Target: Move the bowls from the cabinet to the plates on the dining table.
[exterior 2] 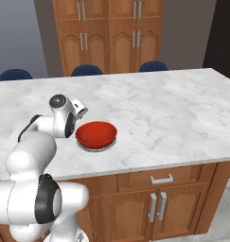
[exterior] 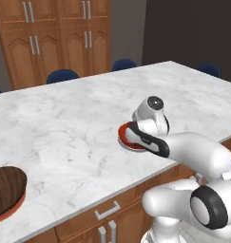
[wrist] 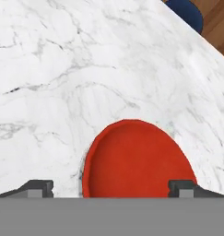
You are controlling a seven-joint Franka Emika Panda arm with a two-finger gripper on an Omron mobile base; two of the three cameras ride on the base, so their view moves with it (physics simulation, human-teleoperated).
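The glossy red bowl (exterior 2: pixel 96 133) rests on a pale grey plate (exterior 2: pixel 95 148) near the front edge of the marble dining table (exterior 2: pixel 173 113). In the hand view the red bowl (wrist: pixel 136 161) lies just ahead of my gripper (wrist: pixel 111 188), which is open and holds nothing, its fingertips (wrist: pixel 39 186) wide apart. My hand (exterior 2: pixel 69 116) hovers just left of the bowl. The arm hides part of the red bowl (exterior: pixel 128 137) in the left base view. At the table's left end, the dark brown bowl (exterior: pixel 6 190) sits on a plate with a red-brown rim (exterior: pixel 12 211). The cabinet is in view.
Blue chairs (exterior 2: pixel 86 70) stand along the table's far side, with tall wooden cupboards (exterior 2: pixel 109 33) behind them. Drawers and doors with silver handles (exterior 2: pixel 161 179) run under the table's near edge. Bare marble stretches to the right of the red bowl.
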